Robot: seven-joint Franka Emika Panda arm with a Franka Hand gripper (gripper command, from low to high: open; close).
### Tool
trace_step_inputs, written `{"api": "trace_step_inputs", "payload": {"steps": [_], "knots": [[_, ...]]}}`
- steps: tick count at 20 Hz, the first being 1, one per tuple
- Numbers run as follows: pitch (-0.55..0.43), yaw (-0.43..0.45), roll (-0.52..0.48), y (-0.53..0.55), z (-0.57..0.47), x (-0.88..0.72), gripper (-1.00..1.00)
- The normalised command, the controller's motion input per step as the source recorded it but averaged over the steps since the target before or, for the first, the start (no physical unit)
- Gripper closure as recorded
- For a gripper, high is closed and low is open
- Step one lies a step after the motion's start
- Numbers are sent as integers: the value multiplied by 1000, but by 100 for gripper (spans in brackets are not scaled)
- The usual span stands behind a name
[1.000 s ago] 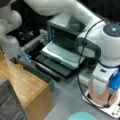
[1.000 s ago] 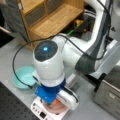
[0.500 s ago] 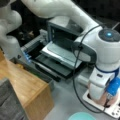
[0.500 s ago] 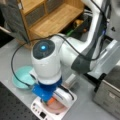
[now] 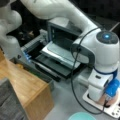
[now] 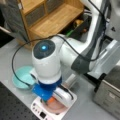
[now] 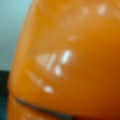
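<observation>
My gripper point(image 6: 51, 98) hangs straight down under the arm's white wrist and blue hand, right over a pink plate point(image 6: 57, 107) on a white scale point(image 6: 40, 113). An orange object point(image 6: 51, 100) peeks out beneath the hand, on or just above the plate. In the wrist view that glossy orange object point(image 7: 72, 62) fills almost the whole picture, very close to the camera. The fingers are hidden behind the hand in both front views. The gripper point(image 5: 104, 89) also sits low over the pink plate point(image 5: 102, 100) and the scale point(image 5: 113, 111).
A teal bowl point(image 6: 22, 78) stands beside the scale; its rim point(image 5: 81, 116) shows at a front view's bottom. A toaster oven point(image 5: 62, 31) with its door point(image 5: 60, 53) folded down is behind. A wooden shelf unit point(image 6: 50, 17) point(image 5: 27, 87) stands close by.
The arm's wrist has shifted only slightly while the hand stays low over the pink plate. Nothing else has moved.
</observation>
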Motion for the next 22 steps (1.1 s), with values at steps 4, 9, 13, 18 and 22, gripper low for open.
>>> {"api": "trace_step_inputs", "payload": {"steps": [4, 9, 13, 18, 22], "knots": [[-199, 138, -143, -11, -106, -269, -100], [-183, 133, -144, -15, -71, -261, -100], [-168, 128, -151, -26, -34, -237, -100], [-145, 133, -157, -30, -11, -204, -100], [-108, 147, -155, -44, 14, -180, -100]]}}
